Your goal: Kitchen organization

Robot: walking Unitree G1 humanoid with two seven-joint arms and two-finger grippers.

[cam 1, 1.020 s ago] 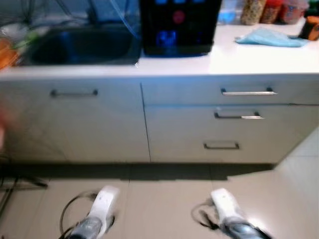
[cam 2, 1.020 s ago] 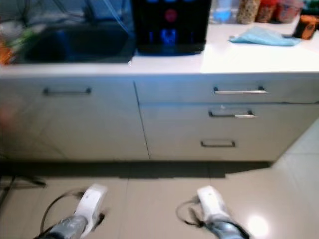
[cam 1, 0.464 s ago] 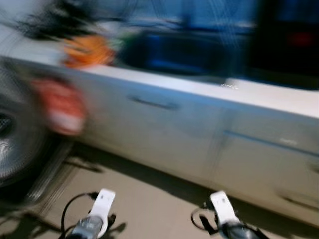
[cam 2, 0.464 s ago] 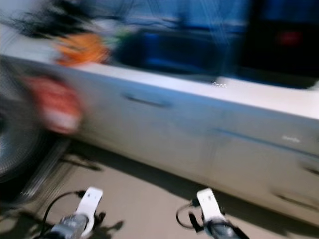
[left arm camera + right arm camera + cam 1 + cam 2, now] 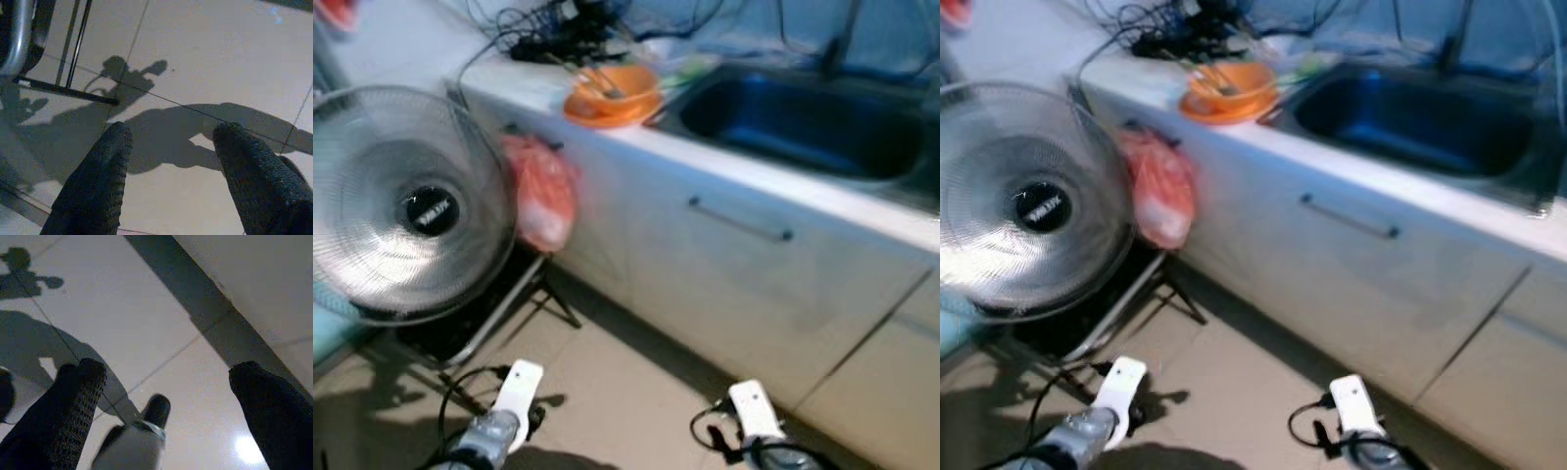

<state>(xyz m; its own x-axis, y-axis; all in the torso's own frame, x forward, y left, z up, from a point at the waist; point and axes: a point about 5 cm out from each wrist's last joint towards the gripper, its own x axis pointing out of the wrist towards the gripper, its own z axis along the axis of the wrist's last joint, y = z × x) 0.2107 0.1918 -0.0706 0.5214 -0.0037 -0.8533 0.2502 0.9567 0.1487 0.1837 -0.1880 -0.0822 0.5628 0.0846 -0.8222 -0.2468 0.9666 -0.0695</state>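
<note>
Fan [image 5: 406, 206] at 9 o'clock, red bag [image 5: 541, 191] hanging off a cabinet handle [image 5: 636, 137], orange bowl [image 5: 610, 93] at 12, dark sink [image 5: 813, 127] at 1. Left gripper [image 5: 168, 156] and right gripper [image 5: 166, 387] hang low over floor tiles [image 5: 205, 63], fingers spread wide, holding nothing, well apart from the bowl and sink up on the counter.

Only writing anywhere is a small white logo on the fan [image 5: 406, 201] hub [image 5: 431, 211], and it's way too blurry to read.

Spread black fingers [image 5: 73, 401] over pale floor tiles [image 5: 127, 318], beside cabinet base [image 5: 254, 279].
</note>
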